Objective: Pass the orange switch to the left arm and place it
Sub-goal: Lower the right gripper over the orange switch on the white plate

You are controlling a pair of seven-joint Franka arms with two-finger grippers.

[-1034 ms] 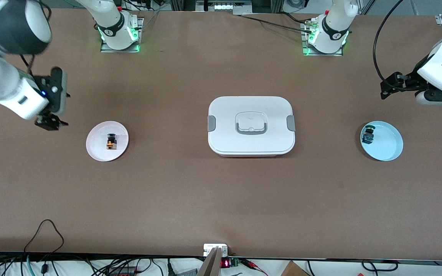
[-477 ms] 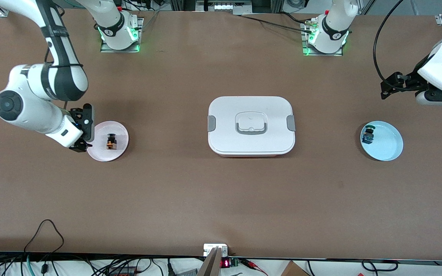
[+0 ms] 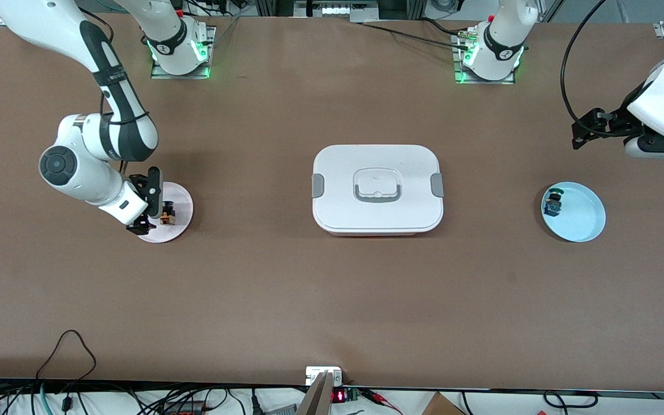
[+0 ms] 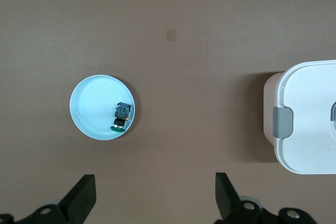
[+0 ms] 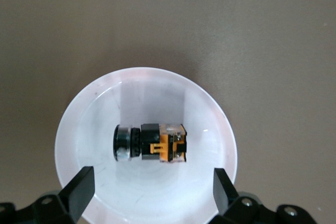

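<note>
Both arms (image 3: 87,167) are glossy white with rounded joints and black bands. Each base (image 3: 179,49) wears a black collar with a white mark and glows green. A black cable (image 3: 565,63) loops at the left arm. Gripper fingers (image 5: 79,190) are matte black.

The box (image 3: 377,188) sits at the middle of the table (image 3: 332,300), about midway between the edge by the robot bases and the edge nearest the front camera. A plate (image 3: 179,222) lies toward the right arm's end of the table, with the orange switch (image 3: 166,217) lying on its side in it. Another plate (image 3: 580,216) lies toward the left arm's end, holding a second switch (image 3: 553,202) near its rim on the side facing the box. Both plates are well apart from the box.
</note>
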